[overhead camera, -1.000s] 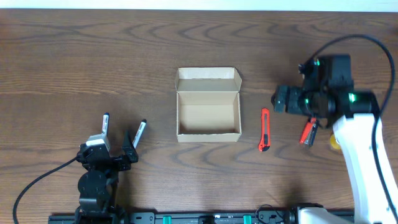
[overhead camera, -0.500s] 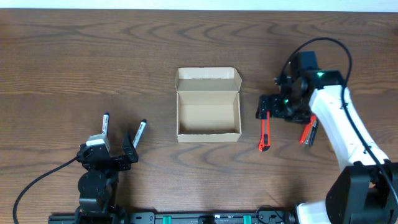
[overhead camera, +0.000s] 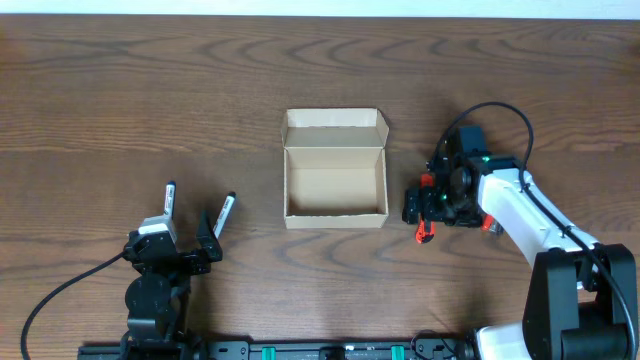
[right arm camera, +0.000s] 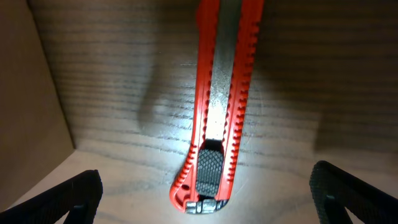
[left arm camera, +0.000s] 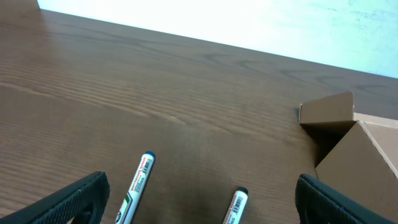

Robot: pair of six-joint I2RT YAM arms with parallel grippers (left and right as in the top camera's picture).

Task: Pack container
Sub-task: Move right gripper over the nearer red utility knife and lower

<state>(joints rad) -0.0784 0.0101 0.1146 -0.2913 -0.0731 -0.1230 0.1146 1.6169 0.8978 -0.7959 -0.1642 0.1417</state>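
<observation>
The container is a tan cardboard box at the table's middle, lid flap open at the back, nothing visible inside. A red utility knife lies right of it, mostly under my right gripper. In the right wrist view the knife lies on the wood between my open fingers, which do not touch it. My left gripper is open and empty at the front left. Two whiteboard markers lie just ahead of it, also in the left wrist view.
A second red tool peeks out from under the right arm. The box wall is close on the left in the right wrist view. The box corner shows at the right of the left wrist view.
My right arm has swung left and come down over the red utility knife, fingers either side of it. The left arm, the markers and the box have not moved.
</observation>
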